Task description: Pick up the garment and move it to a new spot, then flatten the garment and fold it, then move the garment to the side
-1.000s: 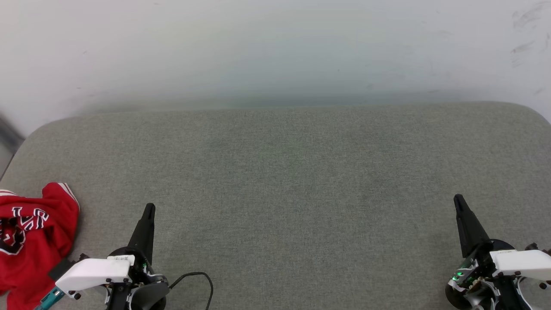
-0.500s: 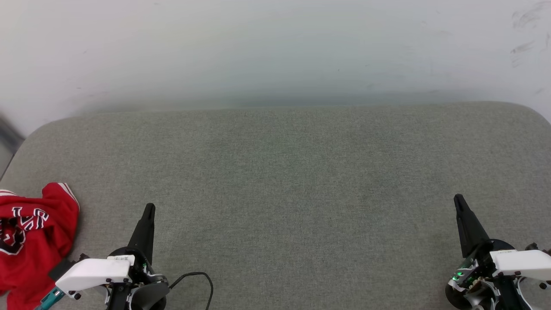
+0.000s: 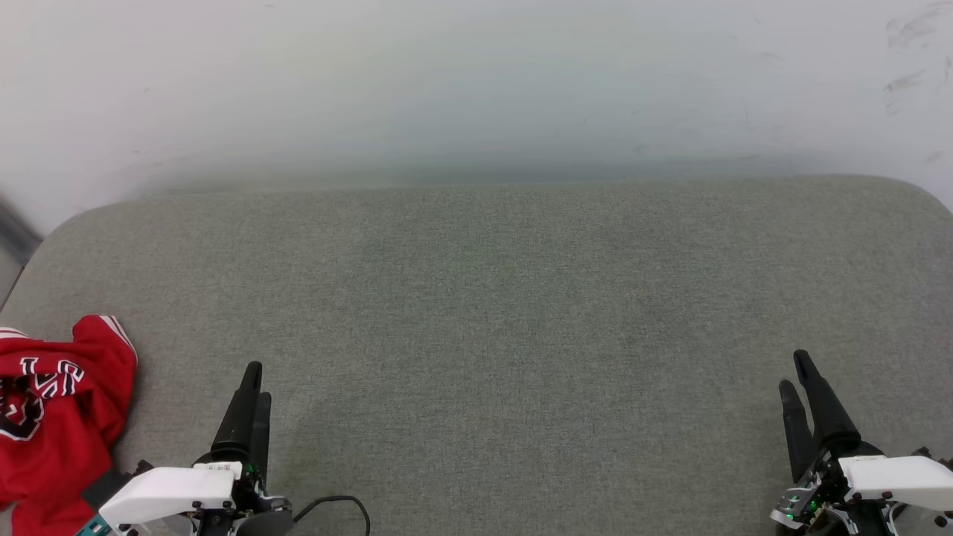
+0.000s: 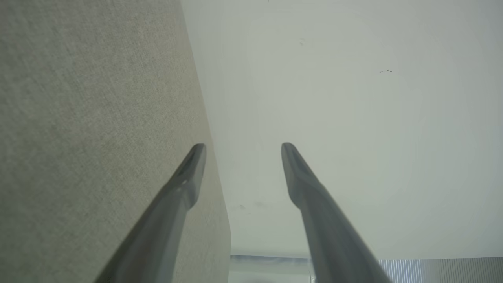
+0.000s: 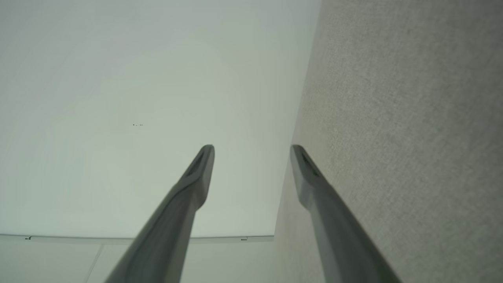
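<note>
Well, at the near left corner of the grey cushion (image 3: 476, 298), the red jersey T-shirt (image 3: 56, 424) lies in a crumpled heap with some black letters showing. Just to its right, by the near edge, the left gripper (image 3: 256, 383) has its jaws spread apart and holds nothing. Far across, by the near right corner, the right gripper (image 3: 794, 374) is spread apart too and empty. A white wall (image 3: 476, 89) stands behind the far edge.
</note>
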